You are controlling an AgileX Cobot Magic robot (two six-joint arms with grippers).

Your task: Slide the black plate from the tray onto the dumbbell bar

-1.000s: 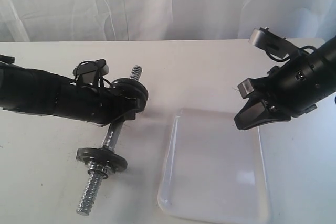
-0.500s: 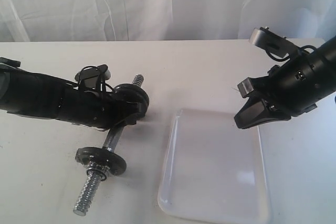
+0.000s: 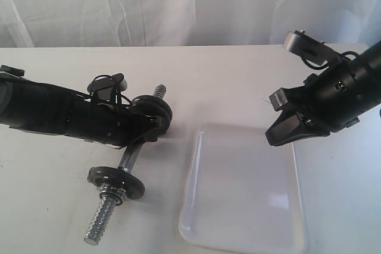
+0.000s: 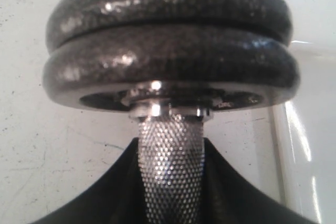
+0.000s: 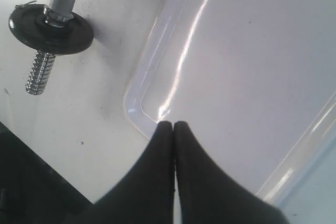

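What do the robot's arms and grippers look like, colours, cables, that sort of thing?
Both arms are matte black and roughly cylindrical. The left arm carries a black camera mount with looped black cable; the right arm has a grey bracket. The right gripper has smooth, tapering black fingers.
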